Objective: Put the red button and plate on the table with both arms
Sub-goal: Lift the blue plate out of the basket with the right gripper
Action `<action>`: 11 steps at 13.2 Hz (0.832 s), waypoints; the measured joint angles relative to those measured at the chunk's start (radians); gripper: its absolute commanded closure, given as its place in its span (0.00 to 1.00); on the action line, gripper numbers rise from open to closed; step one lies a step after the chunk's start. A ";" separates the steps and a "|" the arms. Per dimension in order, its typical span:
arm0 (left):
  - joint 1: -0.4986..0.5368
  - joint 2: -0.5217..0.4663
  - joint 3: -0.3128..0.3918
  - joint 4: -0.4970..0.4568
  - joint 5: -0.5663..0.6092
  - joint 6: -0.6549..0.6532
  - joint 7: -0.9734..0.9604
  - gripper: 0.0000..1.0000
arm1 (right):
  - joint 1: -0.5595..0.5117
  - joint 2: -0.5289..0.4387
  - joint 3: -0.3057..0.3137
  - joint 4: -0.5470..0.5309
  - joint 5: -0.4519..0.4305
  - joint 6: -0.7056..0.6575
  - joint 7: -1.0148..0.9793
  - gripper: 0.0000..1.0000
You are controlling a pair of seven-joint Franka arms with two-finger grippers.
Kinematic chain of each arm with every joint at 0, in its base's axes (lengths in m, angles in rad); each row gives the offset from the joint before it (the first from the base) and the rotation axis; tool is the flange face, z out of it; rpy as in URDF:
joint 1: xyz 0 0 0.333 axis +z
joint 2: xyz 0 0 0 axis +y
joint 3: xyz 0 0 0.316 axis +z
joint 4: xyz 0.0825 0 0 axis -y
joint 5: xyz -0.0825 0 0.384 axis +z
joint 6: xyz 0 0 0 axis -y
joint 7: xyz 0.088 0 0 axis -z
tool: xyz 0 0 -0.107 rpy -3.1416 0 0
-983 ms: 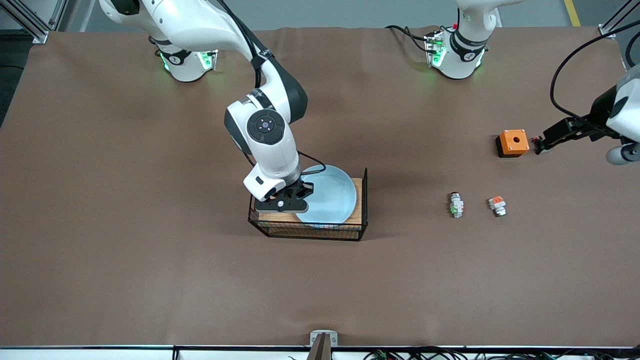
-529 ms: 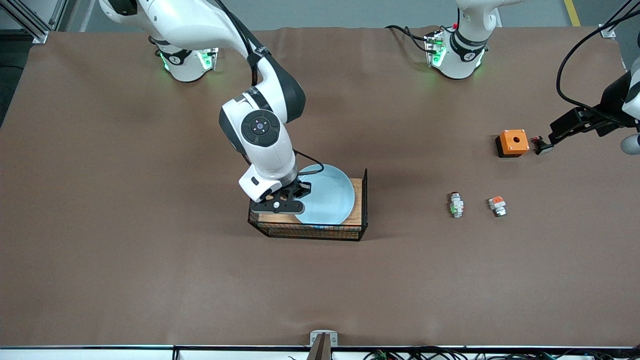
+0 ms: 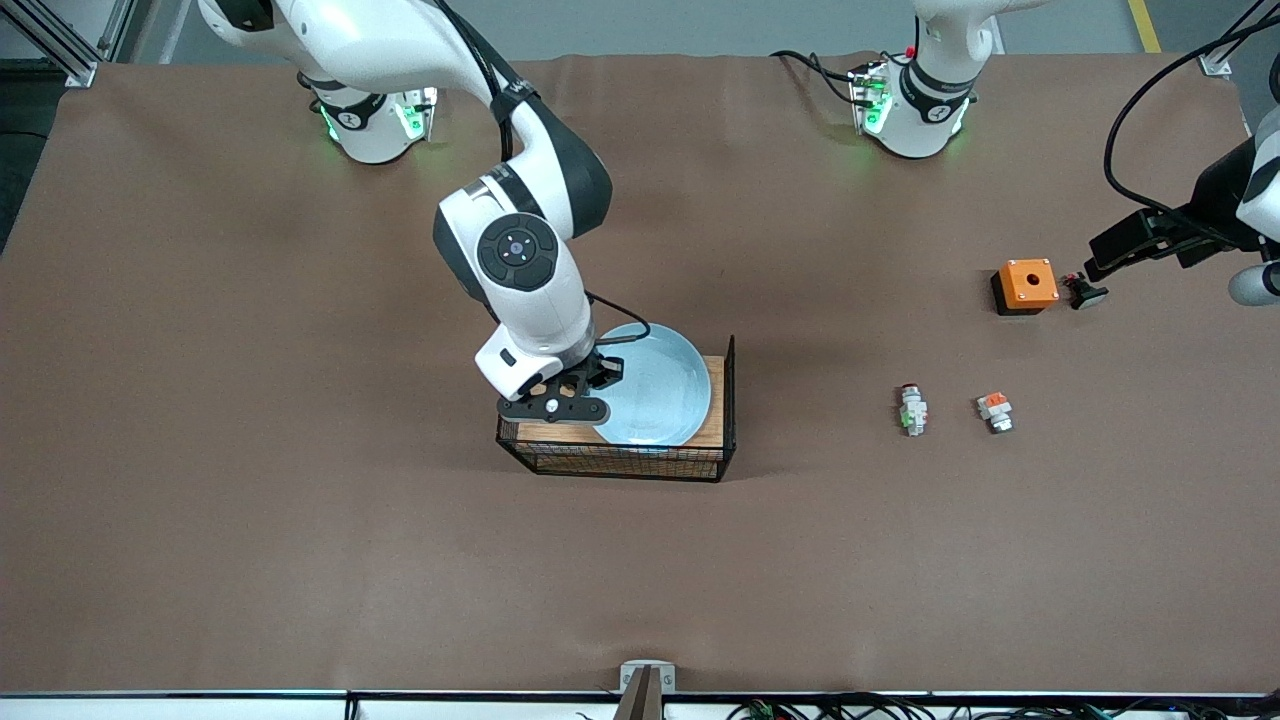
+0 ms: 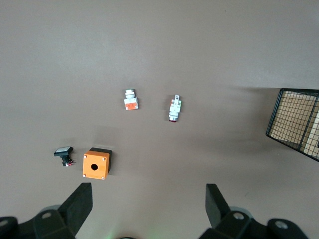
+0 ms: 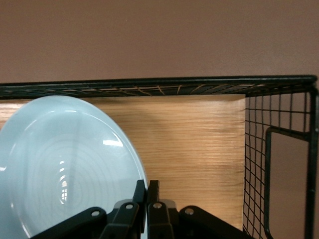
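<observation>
Right gripper with jaws pinched on the pale-blue plate rim over the wire rack, left gripper spread wide, empty, over the bench beside the orange box, red button lying flat, long axis running toward the front camera, red cap pointing away from it.

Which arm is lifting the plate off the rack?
The right arm. Its gripper is shut on the rim of the plate, which is being lifted off the wooden rack. The left gripper hangs open over the orange box, toward the left arm's end of the table.
</observation>
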 measured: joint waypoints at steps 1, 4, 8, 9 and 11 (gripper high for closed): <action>0.000 0.000 0.000 0.000 0.000 0.000 0.000 0.00 | -0.003 0.000 -0.001 0.023 0.013 -0.035 0.001 1.00; 0.000 0.000 -0.001 0.000 0.000 0.000 0.000 0.00 | -0.024 -0.002 -0.008 0.110 0.066 -0.160 0.002 1.00; -0.002 0.000 -0.001 0.000 0.000 -0.001 0.000 0.00 | -0.093 -0.066 -0.009 0.164 0.137 -0.296 -0.016 1.00; -0.005 0.000 -0.001 0.000 0.000 -0.002 0.000 0.00 | -0.115 -0.089 -0.009 0.165 0.143 -0.330 -0.054 1.00; -0.021 0.000 0.010 0.000 0.000 -0.002 0.000 0.00 | -0.180 -0.127 -0.013 0.165 0.145 -0.401 -0.179 1.00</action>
